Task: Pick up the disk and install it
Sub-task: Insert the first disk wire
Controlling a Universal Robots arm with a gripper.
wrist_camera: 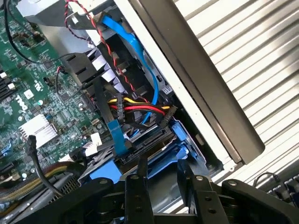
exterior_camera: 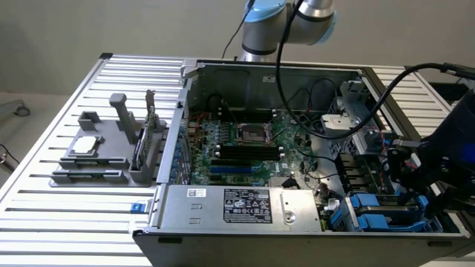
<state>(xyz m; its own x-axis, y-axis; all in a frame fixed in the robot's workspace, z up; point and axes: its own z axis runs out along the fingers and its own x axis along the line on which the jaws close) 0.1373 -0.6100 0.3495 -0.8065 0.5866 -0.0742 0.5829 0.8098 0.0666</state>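
Observation:
The disk [exterior_camera: 390, 210], a grey drive framed by a blue carrier, lies in the drive bay at the near corner of the open computer case, on the exterior view's right. In the wrist view the disk [wrist_camera: 156, 158] sits directly under my gripper [wrist_camera: 162, 170], with a black connector and a flat blue cable at its end. My gripper [exterior_camera: 415, 183] hangs just above that bay, its black body covering part of the carrier. Whether it presses on the disk is hidden.
The case wall [wrist_camera: 196, 88] runs close beside the bay. Red, yellow and black wires [wrist_camera: 135, 109] cross just behind it. The motherboard [exterior_camera: 237, 144] and power supply [exterior_camera: 245, 206] fill the case. A grey fixture [exterior_camera: 104, 156] with a chip and cards stands on the slatted table.

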